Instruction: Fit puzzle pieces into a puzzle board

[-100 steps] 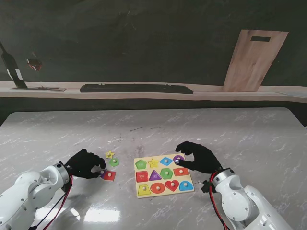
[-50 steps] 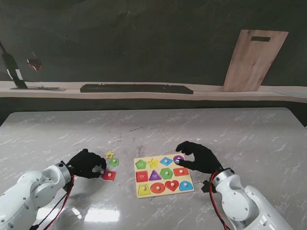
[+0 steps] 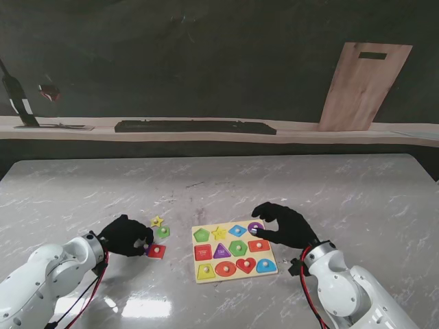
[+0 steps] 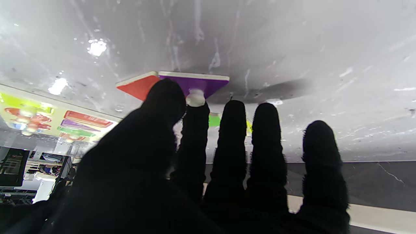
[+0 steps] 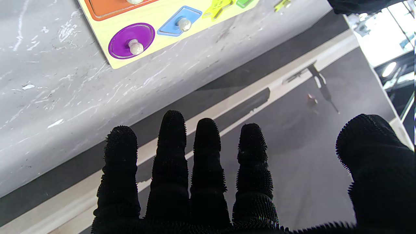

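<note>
The yellow puzzle board [image 3: 233,266] lies on the marble table in front of me, with several coloured pieces seated in it. To its left lie a yellow star [image 3: 157,221], a green piece [image 3: 162,232] and a red square [image 3: 156,251]. My left hand [image 3: 125,235] rests beside them. In the left wrist view its thumb [image 4: 164,97] and index finger [image 4: 195,120] are close to the white knob of a purple piece [image 4: 208,83], which lies against the red square [image 4: 138,87]. My right hand [image 3: 285,225] hovers open at the board's far right corner, by the seated purple circle [image 5: 131,45].
A wooden cutting board [image 3: 363,86] leans on the back wall at the right. A long black bar [image 3: 195,127] lies on the ledge behind the table. A dark stand [image 3: 17,103] is at the far left.
My left hand has crept slightly right, toward the loose pieces. The right hand and the board have not visibly moved.
</note>
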Tool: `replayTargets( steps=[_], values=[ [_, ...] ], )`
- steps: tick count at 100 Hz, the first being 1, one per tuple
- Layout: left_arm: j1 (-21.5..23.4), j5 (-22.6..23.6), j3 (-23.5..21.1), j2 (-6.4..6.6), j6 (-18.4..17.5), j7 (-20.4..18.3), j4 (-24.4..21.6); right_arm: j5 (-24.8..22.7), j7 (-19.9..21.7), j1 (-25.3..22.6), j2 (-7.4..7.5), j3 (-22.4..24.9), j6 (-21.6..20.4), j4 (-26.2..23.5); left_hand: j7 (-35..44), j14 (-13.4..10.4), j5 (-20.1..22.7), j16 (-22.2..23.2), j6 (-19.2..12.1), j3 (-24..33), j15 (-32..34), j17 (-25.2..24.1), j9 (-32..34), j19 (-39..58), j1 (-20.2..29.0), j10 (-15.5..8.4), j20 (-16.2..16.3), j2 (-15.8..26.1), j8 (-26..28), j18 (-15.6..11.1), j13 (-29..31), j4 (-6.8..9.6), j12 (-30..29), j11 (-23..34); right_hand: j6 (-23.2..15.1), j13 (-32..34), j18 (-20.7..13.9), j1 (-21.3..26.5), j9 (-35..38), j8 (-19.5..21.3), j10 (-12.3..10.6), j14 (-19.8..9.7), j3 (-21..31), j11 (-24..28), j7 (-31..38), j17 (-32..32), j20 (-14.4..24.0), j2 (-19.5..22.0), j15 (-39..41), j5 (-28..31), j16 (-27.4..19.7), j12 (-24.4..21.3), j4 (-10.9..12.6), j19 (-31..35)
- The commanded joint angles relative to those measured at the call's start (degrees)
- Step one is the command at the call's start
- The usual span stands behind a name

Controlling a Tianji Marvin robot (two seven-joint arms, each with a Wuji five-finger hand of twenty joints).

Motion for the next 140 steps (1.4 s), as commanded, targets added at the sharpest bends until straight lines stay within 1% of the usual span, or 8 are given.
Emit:
replayTargets(
  steps=[1,46,75,83,89,110,126,140],
  values=[
    [0.0,-0.2,0.1,-0.11,0.2,-0.2,0.0,-0.3,0.0,-0.4,0.02,-0.1,-0.1,-0.4,1.7,-2.4,0.9,0.5,-1.6,-0.5,1.3,0.0,1.4,1.3,2.1,-0.8,-0.2,-1.7,-0.6,-7.6,2.0,-2.64,1.0,1.2,-1.0,0.4,0.4,-0.9,0.7,-0.2,-1.7,-1.0,-0.8,0.7,-0.8,-0.6,1.0,1.5,0.8,-0.2,0.9,0.6,1.7,0.9],
    [-0.1,-0.4,1.2,-0.13,1.3,-0.4,0.2,-0.4,-0.1,-0.5,0.01,0.0,-0.2,-0.4,7.7,-2.9,1.5,1.3,-2.3,1.7,4.4,2.0,7.6,3.1,5.5,-1.1,0.6,-3.8,-1.4,-7.8,4.6,-2.5,10.0,-3.1,-0.9,0.4,0.3,-0.9,0.7,-0.2,-1.7,-1.0,-0.8,0.7,-0.8,-0.6,0.9,1.5,0.8,-0.2,0.9,0.6,1.7,0.9],
    [-0.3,-1.4,2.1,-0.18,2.2,-1.1,0.7,-0.4,-0.1,-0.6,0.01,0.2,-0.2,-0.5,10.2,-2.8,3.2,1.8,-2.6,1.8,6.2,3.4,10.8,4.0,6.1,-0.8,1.0,-3.0,-0.7,-7.5,6.7,-2.28,11.4,-2.4,-0.9,0.4,0.4,-1.0,0.7,-0.2,-1.7,-0.9,-0.8,0.7,-0.9,-0.7,0.9,1.5,0.8,-0.2,0.9,0.6,1.7,0.9],
    [-0.1,-1.4,2.0,-0.18,2.4,-1.2,0.6,-0.4,-0.1,-0.6,0.01,0.2,-0.2,-0.5,10.7,-2.7,2.8,1.9,-2.5,3.7,6.6,3.7,12.0,4.1,6.6,-0.8,1.0,-3.7,-1.5,-7.4,6.8,-2.22,13.2,-5.5,-0.9,0.4,0.3,-1.0,0.8,-0.2,-1.7,-1.1,-0.8,0.7,-0.9,-0.6,0.9,1.6,0.7,-0.2,0.9,0.6,1.7,0.9],
    [0.0,-1.5,1.9,-0.19,2.6,-1.3,0.5,-0.4,-0.1,-0.6,0.01,0.2,-0.2,-0.5,10.0,-2.2,2.6,4.1,-2.0,5.2,5.9,3.6,12.6,4.0,7.4,-0.7,0.9,-4.5,-1.4,-7.3,7.0,-2.1,15.0,-8.3,-1.0,0.4,0.4,-1.0,0.7,-0.2,-1.7,-1.0,-0.8,0.7,-0.9,-0.6,0.9,1.5,0.7,-0.2,0.9,0.6,1.7,0.9],
    [0.3,-1.4,2.1,-0.2,3.4,-1.4,0.4,-0.3,-0.1,-0.6,0.0,0.3,-0.1,-0.5,10.5,-1.5,3.3,6.5,-1.4,8.1,5.3,4.7,14.1,4.5,8.6,-0.3,1.1,-5.5,-1.2,-7.0,9.2,-2.03,16.3,-8.1,-1.0,0.4,0.4,-1.0,0.7,-0.2,-1.6,-1.0,-0.8,0.7,-0.9,-0.7,0.9,1.5,0.7,-0.2,0.9,0.6,1.7,0.9],
    [0.2,-1.0,2.5,-0.23,3.7,-0.3,0.9,-0.3,-0.2,-0.6,-0.02,0.3,-0.1,-0.5,11.7,-1.3,4.9,6.8,-1.0,8.6,6.1,6.7,16.0,5.3,7.8,0.3,1.3,-6.7,-1.1,-6.2,11.3,-2.32,16.0,-7.3,-1.1,0.4,0.4,-0.9,0.8,-0.2,-1.6,-0.9,-0.8,0.7,-0.9,-0.6,1.0,1.6,0.8,-0.1,0.9,0.6,1.7,0.9],
    [0.2,-0.4,2.5,-0.19,3.9,0.1,0.9,-0.3,-0.2,-0.6,-0.04,0.3,-0.1,-0.5,14.1,-1.5,5.7,6.6,-1.2,12.0,7.8,8.4,17.4,6.1,6.2,0.4,1.3,-8.4,-1.1,-5.7,13.1,-3.06,15.3,-5.8,-1.5,0.4,0.4,-0.9,0.8,-0.2,-1.6,-1.0,-0.9,0.7,-0.9,-0.7,0.9,1.6,0.7,0.1,0.9,0.6,1.7,0.9]
  ],
)
